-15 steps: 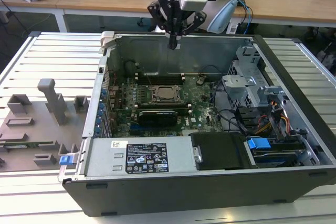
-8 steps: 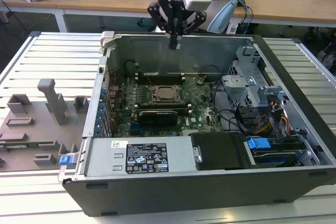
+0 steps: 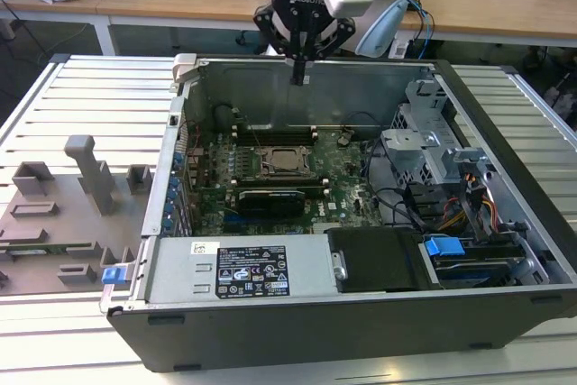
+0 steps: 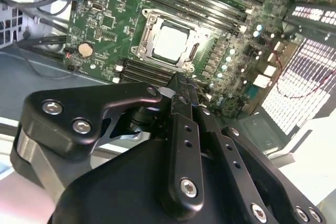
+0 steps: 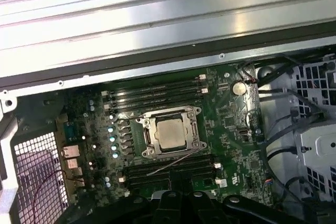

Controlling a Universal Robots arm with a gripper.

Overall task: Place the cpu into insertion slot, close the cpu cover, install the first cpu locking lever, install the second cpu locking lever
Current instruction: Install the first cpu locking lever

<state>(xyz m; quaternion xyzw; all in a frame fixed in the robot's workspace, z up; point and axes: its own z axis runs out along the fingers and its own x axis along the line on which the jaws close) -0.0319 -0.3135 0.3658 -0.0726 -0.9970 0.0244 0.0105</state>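
The cpu [image 5: 170,133] lies flat in the insertion slot [image 5: 169,151] on the green motherboard [image 5: 231,116], its dull silver top showing in both wrist views. The grey cpu cover [image 5: 149,135] lies down around it, framing the chip [image 4: 170,43]. A thin wire locking lever [image 5: 173,162] stands out at an angle beside the socket. My gripper [image 3: 300,74] hangs above the open case, over the board's far side, with its fingers [image 4: 182,95] together and nothing between them. In the exterior view the cpu [image 3: 287,161] sits mid-board, below and slightly nearer than the gripper.
The computer case [image 3: 315,331] lies open on a slatted metal table. A labelled power supply [image 3: 243,272] lines its near side and a drive cage [image 3: 433,146] with cables sits at the exterior view's right. Grey fixtures [image 3: 81,178] stand at the exterior view's left.
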